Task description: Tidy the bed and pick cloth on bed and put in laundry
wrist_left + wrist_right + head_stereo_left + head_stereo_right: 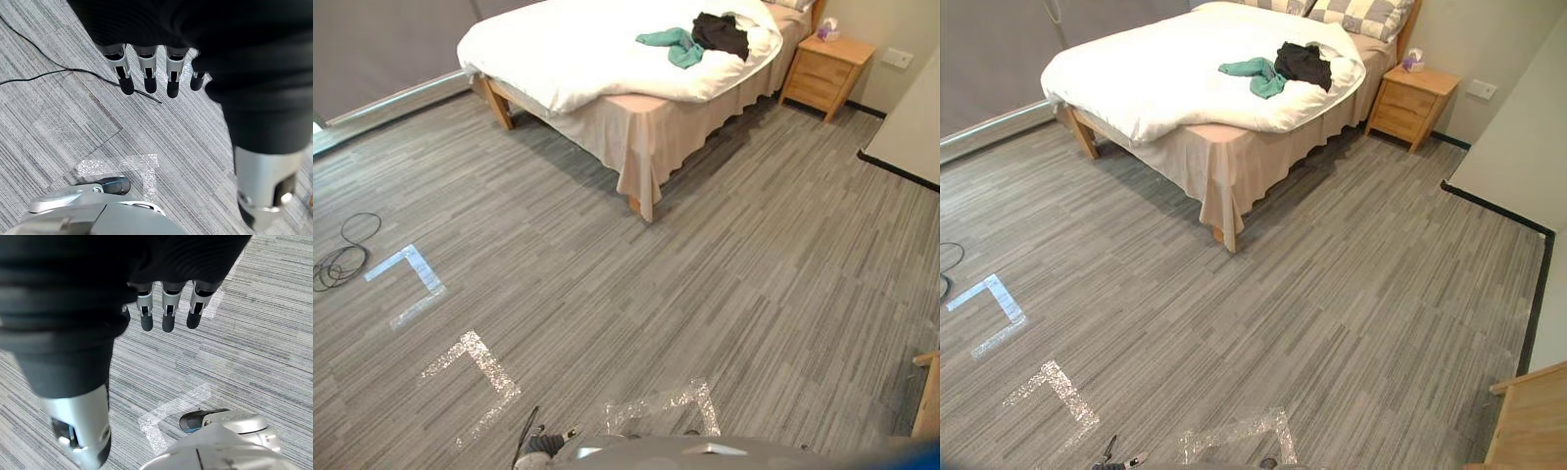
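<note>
Logged teal cloth (pixel 671 44) touching black cloth (pixel 721 33) on bed (pixel 568 49), upper centre of frame. Found left hand (pixel 146 73) and right hand (pixel 166 313) straight-fingered, empty.

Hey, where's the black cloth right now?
In the eye views, the black cloth lies on the duvet, far ahead and right of centre, touching the teal cloth on its left. The nightstand stands further right.
</note>
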